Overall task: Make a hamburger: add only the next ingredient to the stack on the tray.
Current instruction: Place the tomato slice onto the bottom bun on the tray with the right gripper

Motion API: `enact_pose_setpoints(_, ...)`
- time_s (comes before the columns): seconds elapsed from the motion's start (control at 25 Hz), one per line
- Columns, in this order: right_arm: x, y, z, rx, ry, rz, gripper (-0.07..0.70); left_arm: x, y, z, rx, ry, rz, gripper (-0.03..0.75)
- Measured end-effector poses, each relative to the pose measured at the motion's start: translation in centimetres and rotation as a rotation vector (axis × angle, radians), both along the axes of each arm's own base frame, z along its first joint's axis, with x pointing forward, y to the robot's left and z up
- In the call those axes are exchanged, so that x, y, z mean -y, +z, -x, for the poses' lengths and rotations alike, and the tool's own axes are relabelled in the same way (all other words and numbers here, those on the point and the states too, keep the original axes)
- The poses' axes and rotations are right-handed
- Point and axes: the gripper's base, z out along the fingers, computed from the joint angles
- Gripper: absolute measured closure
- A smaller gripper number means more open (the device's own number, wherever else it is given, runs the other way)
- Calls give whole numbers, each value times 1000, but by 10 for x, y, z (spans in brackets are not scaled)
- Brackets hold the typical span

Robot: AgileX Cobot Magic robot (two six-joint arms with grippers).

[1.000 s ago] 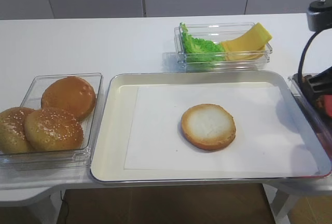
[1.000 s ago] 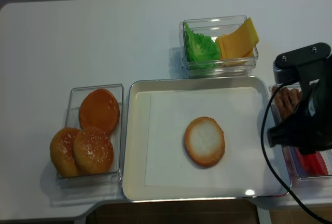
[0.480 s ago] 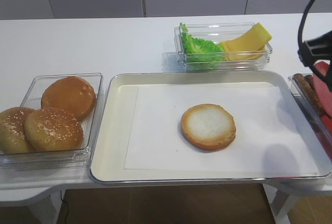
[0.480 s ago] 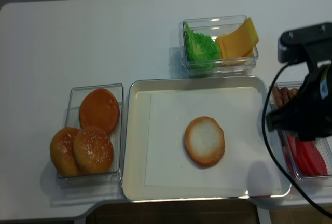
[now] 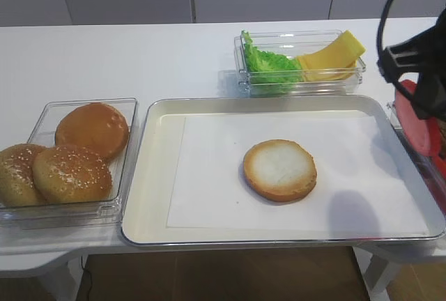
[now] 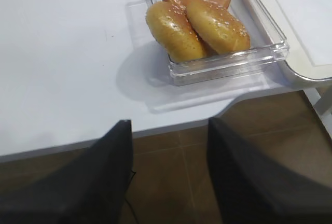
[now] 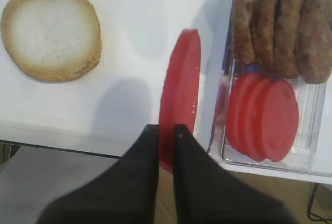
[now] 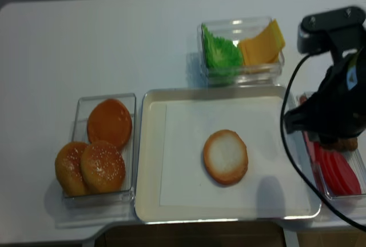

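Note:
My right gripper is shut on a flat red tomato slice, held edge-on and hanging above the tray's right rim. In the high view the same slice shows under the black right arm, to the right of the bun. The bun half lies cut face up on the white paper in the cream tray, apart from the slice and well to its left. My left gripper stands open and holds nothing, over the floor just off the table's front left edge.
A clear tub right of the tray holds more red slices and brown patties. Behind the tray a tub has lettuce and yellow cheese. To the left, a tub holds three domed buns.
The right arm has lifted out of the right-hand tub with the red slice and shifted left, toward the tray's right edge. Bun, tubs and left gripper have not moved.

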Motion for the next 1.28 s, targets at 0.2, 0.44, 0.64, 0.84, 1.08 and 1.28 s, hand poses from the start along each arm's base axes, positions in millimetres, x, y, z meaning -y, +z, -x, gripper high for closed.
enact_pose_setpoints(0.2, -25, -9, -7, -18, 84, 8, 584, 0, 0, 0, 0, 0, 0, 365)
enact_pose_setpoints(0.44, -59, -25, -20, -28, 174, 24, 584, 0, 0, 0, 0, 0, 0, 365)
enact_pose_setpoints(0.64, -79, -37, -33, -25, 219, 48, 584, 0, 0, 0, 0, 0, 0, 365)
enact_pose_setpoints(0.84, -88, -51, -47, -24, 243, 92, 584, 0, 0, 0, 0, 0, 0, 365)
enact_pose_setpoints(1.08, -93, -64, -54, -41, 259, 114, 584, 0, 0, 0, 0, 0, 0, 365)
enact_pose_setpoints(1.28, -94, -66, -55, -39, 264, 113, 584, 0, 0, 0, 0, 0, 0, 365)
